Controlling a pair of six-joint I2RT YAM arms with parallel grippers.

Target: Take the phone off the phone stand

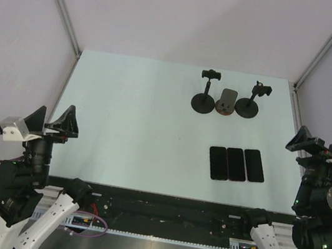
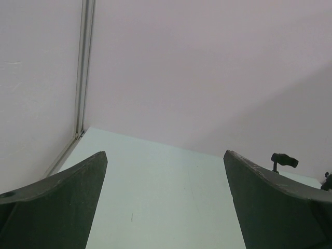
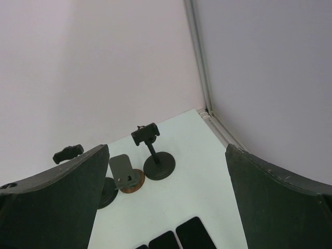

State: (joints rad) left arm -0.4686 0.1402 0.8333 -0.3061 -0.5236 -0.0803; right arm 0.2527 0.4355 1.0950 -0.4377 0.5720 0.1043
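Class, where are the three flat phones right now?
In the top view, the phones lie side by side on the right half of the table, just on the near side of the row of three stands.

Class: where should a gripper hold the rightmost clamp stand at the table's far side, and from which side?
Likely the thin stem of the rightmost stand, between round base and clamp head, coming from the near right. The stem is slim enough to pinch; the base is wide and flat, and the middle stand crowds its left.

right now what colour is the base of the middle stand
Copper brown base, clearest in the right wrist view.
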